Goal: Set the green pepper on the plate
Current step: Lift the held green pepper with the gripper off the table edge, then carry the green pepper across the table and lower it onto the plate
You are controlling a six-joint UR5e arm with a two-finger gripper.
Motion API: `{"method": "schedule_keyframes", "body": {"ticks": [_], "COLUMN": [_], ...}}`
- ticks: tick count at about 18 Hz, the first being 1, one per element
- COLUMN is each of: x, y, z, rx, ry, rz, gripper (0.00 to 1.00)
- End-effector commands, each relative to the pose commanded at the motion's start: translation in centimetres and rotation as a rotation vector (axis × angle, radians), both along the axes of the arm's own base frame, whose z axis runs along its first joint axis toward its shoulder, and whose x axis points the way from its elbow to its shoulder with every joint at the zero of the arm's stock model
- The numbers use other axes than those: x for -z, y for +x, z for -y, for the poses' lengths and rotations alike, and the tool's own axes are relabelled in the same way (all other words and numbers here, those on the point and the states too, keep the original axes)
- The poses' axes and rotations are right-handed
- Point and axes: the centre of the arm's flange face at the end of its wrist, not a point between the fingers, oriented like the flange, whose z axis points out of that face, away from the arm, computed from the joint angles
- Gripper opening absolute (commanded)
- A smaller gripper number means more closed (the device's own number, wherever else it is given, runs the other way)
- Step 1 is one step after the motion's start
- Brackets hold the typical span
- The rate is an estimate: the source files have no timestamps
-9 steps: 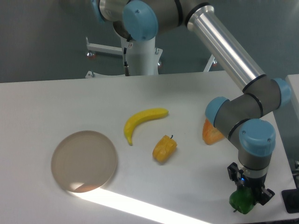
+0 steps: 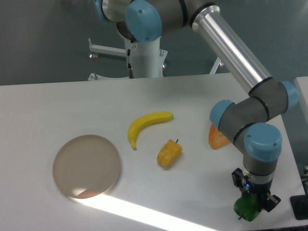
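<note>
The green pepper [image 2: 246, 208] is glossy dark green and is at the front right of the table, between the fingers of my gripper [image 2: 252, 204]. The gripper points down at a slight tilt and is shut on the pepper, which is partly hidden by the fingers. I cannot tell whether the pepper still touches the table. The plate [image 2: 86, 166] is a flat round tan disc lying at the front left of the table, far to the left of the gripper, with nothing on it.
A yellow banana [image 2: 146, 124] lies mid-table. A yellow-orange pepper [image 2: 169, 153] lies just in front of it. An orange fruit piece [image 2: 217, 138] is partly hidden behind my arm's elbow. A dark object [image 2: 299, 207] sits at the right edge.
The gripper with the green pepper has shifted slightly to the left. The other objects have not moved.
</note>
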Motion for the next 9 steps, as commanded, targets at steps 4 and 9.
{"method": "schedule_keyframes", "body": {"ticks": [4, 9], "x": [-1.4, -5.2], "y": [2.7, 8.7], "z": [0.6, 0.0], "rx": [-0.012, -0.067], "ry": [-0.002, 0.0], "rz": [0.048, 0.206], "gripper": [0.35, 0.35]}}
